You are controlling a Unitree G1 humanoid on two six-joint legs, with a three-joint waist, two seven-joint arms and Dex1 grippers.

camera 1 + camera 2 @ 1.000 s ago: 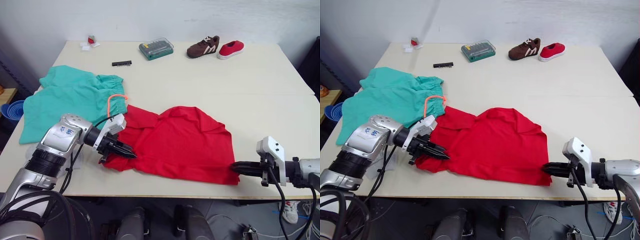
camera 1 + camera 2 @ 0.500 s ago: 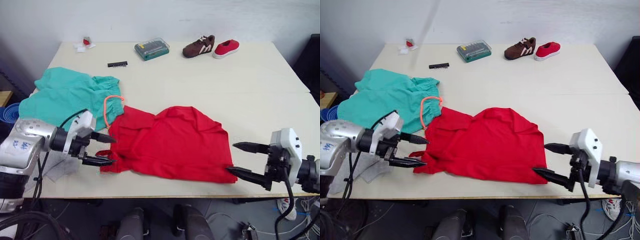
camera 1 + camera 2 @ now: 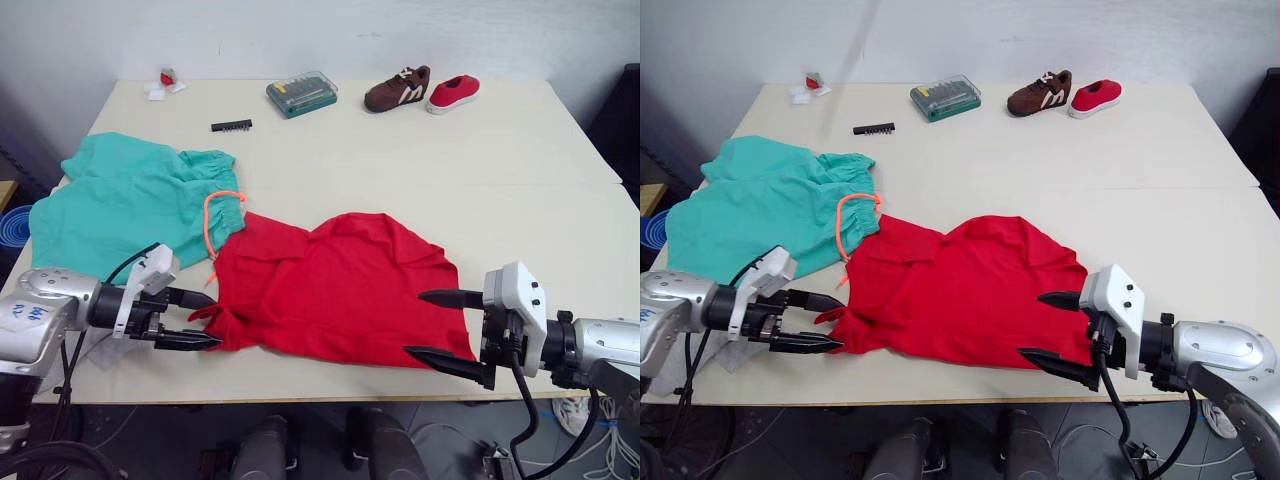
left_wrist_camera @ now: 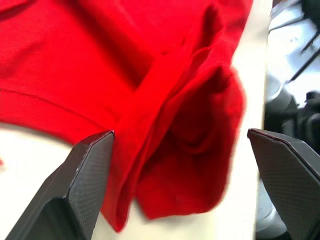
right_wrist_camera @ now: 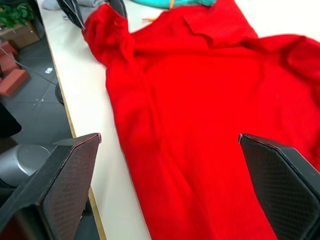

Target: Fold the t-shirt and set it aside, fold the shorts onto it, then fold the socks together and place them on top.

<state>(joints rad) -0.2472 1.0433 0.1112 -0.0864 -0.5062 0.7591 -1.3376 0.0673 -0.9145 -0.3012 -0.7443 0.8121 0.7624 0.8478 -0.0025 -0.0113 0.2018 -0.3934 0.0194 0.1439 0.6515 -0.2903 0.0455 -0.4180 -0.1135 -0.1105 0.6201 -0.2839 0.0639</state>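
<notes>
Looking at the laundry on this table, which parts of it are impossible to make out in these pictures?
- The socks: in the right eye view, just a pale grey patch behind the left end effector and its arm.
- The t-shirt: its neck label sits out of sight in the crumpled cloth; in the left wrist view its bunched corner is blurred.
- The shorts: the near edge is partly hidden behind the left arm.

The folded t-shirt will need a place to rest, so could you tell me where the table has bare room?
The widest free patch of table lies between the t-shirt and the two shoes, out to the right edge. A smaller one sits between the shorts and the screwdriver case. The near-left corner is crowded with shorts, t-shirt and left gripper.
</notes>
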